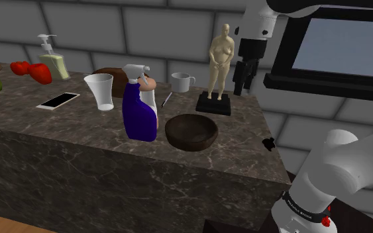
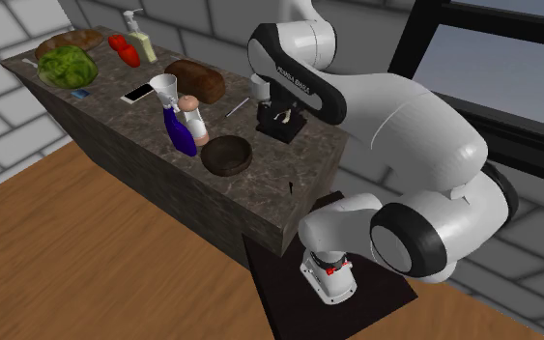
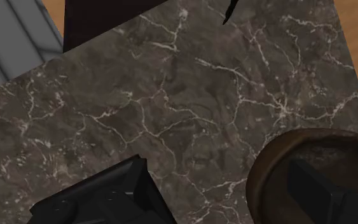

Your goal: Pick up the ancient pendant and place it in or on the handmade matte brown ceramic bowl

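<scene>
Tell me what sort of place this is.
Probably a home kitchen: a dark marble counter carries a lettuce, a bread loaf and a mug.

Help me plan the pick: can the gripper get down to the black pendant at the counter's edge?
Probably yes: the pendant lies alone on bare counter, and the open gripper hangs nearby.
</scene>
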You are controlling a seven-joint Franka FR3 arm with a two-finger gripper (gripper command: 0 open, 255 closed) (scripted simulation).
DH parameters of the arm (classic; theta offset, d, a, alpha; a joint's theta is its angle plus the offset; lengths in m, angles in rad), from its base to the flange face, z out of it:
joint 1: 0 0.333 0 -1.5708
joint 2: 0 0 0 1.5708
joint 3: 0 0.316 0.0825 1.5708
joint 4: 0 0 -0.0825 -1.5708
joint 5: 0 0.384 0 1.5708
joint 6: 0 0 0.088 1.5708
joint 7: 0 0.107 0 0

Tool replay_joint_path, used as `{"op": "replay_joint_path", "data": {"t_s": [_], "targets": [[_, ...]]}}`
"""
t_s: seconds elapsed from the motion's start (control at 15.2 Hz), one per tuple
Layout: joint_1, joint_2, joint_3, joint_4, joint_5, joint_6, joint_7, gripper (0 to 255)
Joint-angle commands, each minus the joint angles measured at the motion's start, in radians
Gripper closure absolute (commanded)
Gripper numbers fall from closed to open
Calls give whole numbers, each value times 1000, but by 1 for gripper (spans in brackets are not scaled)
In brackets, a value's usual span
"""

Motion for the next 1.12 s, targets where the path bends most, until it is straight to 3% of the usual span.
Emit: {"op": "replay_joint_path", "data": {"t_s": [0.0, 0.46, 0.86, 1.06], "targets": [[0, 0, 0, 0, 0, 0, 0, 0], [-45, -350, 82, -293, 44, 5, 218, 0], [-47, -672, 199, -484, 132, -76, 430, 0], [-41, -697, 212, -521, 143, -64, 437, 0]]}}
